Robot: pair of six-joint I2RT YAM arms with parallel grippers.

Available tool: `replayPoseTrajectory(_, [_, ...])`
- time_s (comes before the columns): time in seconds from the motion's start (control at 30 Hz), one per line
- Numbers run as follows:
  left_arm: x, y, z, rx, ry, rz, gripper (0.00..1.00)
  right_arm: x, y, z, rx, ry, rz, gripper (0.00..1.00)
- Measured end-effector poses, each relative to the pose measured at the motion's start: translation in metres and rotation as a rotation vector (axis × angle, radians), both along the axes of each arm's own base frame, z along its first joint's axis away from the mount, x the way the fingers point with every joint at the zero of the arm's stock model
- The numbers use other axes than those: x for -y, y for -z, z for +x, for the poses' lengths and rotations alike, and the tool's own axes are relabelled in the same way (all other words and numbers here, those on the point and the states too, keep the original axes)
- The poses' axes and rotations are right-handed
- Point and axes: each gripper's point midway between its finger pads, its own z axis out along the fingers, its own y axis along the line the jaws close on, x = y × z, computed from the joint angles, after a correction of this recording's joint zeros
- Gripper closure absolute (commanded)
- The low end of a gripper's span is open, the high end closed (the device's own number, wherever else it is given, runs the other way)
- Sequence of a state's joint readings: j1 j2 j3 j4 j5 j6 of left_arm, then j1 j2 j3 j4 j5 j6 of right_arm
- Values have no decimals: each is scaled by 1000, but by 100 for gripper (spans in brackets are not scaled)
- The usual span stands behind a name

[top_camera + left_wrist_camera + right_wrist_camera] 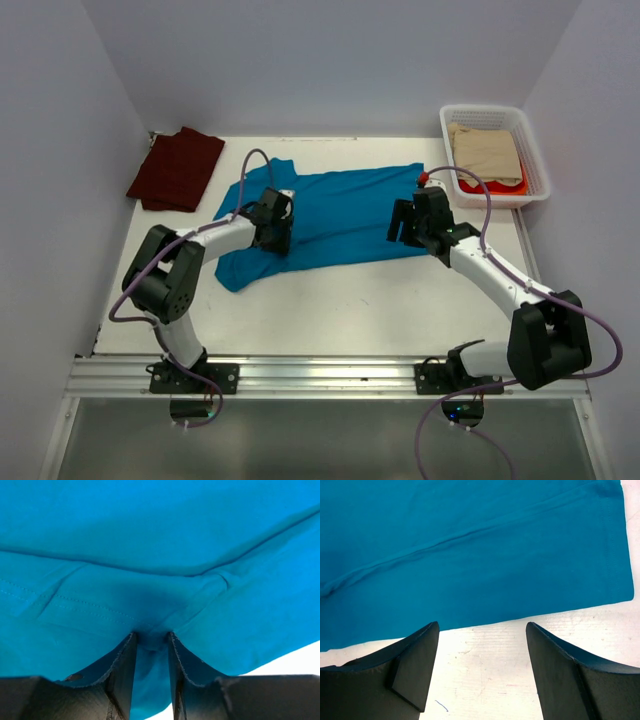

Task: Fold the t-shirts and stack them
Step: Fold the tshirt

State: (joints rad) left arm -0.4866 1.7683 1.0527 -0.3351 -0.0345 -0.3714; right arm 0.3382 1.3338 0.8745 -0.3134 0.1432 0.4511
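The teal-blue t-shirt (pixel 340 215) lies spread across the middle of the table, bunched at its left end. My left gripper (pixel 274 222) is on its left part, closing on a fold of the teal cloth (pixel 152 640). My right gripper (pixel 408 222) hangs over the shirt's right hem, open and empty; its fingers (pixel 417 665) frame bare table just short of the shirt's edge (pixel 485 622). The dark maroon t-shirt (pixel 176 168) lies folded at the far left corner.
A white basket (pixel 532 158) at the far right holds beige and red cloth. White walls close in the table on three sides. A metal rail (pixel 320 375) runs along the near edge by the arm bases.
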Motion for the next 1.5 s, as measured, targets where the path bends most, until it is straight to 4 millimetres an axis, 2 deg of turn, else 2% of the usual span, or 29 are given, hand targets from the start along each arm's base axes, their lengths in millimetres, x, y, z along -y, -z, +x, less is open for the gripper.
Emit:
replayPoseTrajectory(0.1, [1, 1, 2, 0, 1, 2, 78, 1, 0, 0, 1, 3, -3, 27])
replayPoseTrajectory(0.13, [1, 2, 2, -1, 0, 4, 91, 1, -1, 0, 1, 3, -3, 27])
replayPoseTrajectory(0.2, [0, 2, 3, 2, 4, 7, 100, 1, -2, -1, 5, 4, -4, 28])
replayPoseTrajectory(0.53, [-1, -3, 3, 1, 9, 17, 100, 6, -2, -4, 9, 11, -19, 29])
replayPoseTrajectory(0.87, [5, -36, 19, 56, 5, -1, 100, 6, -2, -4, 9, 11, -19, 28])
replayPoseTrajectory(1.37, [4, -39, 19, 54, 8, 8, 69, 6, -2, -4, 10, 12, -20, 27])
replayPoseTrajectory(1.5, [4, -39, 19, 54, 9, 8, 71, 7, -2, -3, 10, 14, -24, 27])
